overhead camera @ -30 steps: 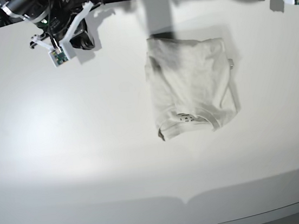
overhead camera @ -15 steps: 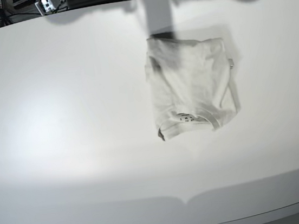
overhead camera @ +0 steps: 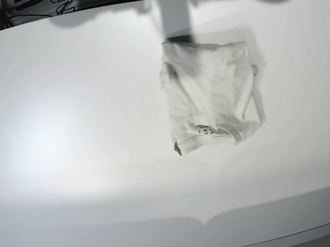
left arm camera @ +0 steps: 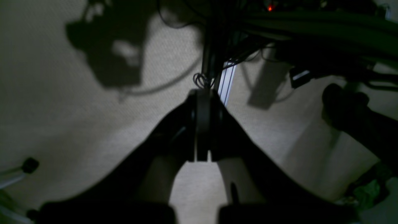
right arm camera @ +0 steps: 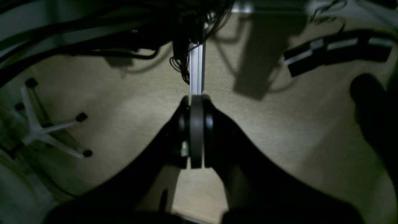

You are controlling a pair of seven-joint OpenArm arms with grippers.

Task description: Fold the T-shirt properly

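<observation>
- Table (overhead camera: 65, 142), one, white, bearing a single garment.
- T-shirt (overhead camera: 210, 97), one, folded into a compact rectangle right of the table's centre, collar and label at its near edge.
- Right gripper (right arm camera: 196, 132), one, clenched on nothing, over what seems carpeted floor.
- Left gripper (left arm camera: 203, 124), one, likewise clenched and empty.

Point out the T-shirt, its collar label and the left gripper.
T-shirt (overhead camera: 209, 91), base view, middle of the folded cloth.
Collar label (overhead camera: 205, 130), base view, small printed patch inside the neckband.
Left gripper (left arm camera: 203, 155), left wrist view, tips of the shut fingers.
</observation>
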